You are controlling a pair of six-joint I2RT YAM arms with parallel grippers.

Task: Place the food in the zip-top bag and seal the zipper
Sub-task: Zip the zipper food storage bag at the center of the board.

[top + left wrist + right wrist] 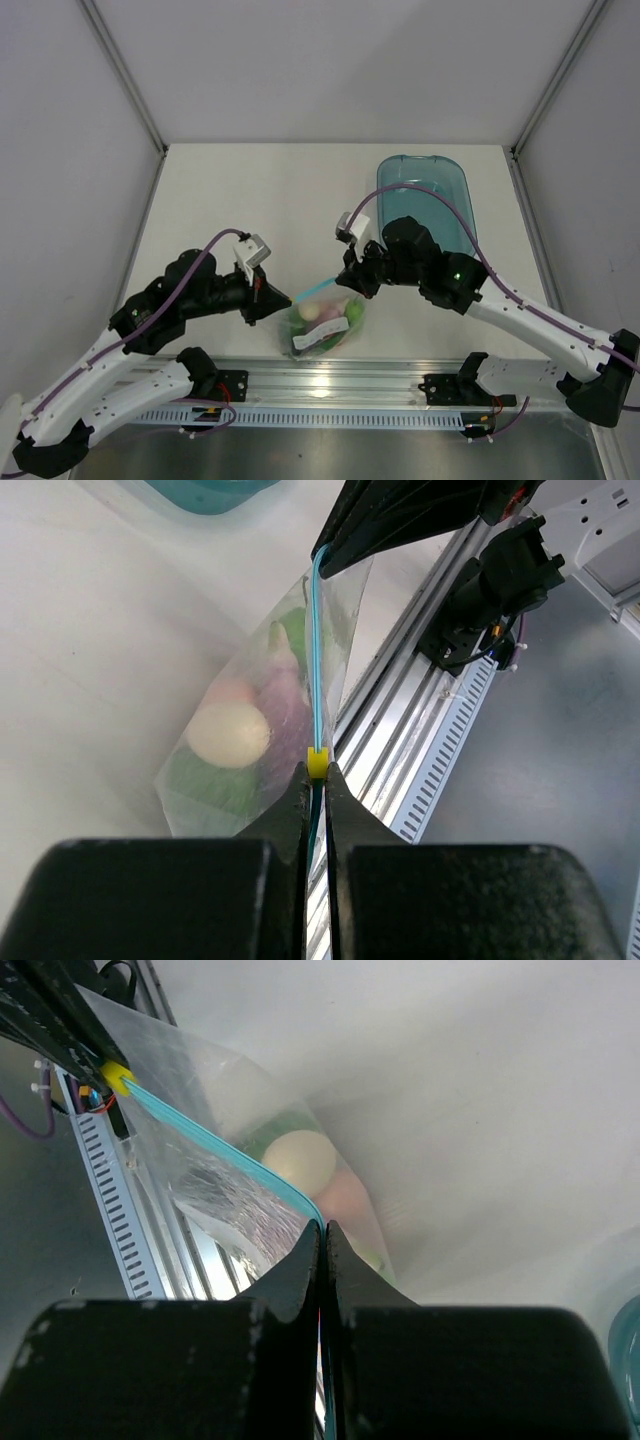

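Zipper (317,650), one, pinched at ends by left claw (316,783) and right claw (322,1235); one bag (345,605), food (228,734) inside.

The top camera looks steeply down from above and behind the arm bases onto the pale surface (250,190). Each wrist camera sits close behind its own black fingers. The left tool (318,772) and the right tool (322,1230) face each other along the clear crinkly plastic bag (325,325), which all three views share.
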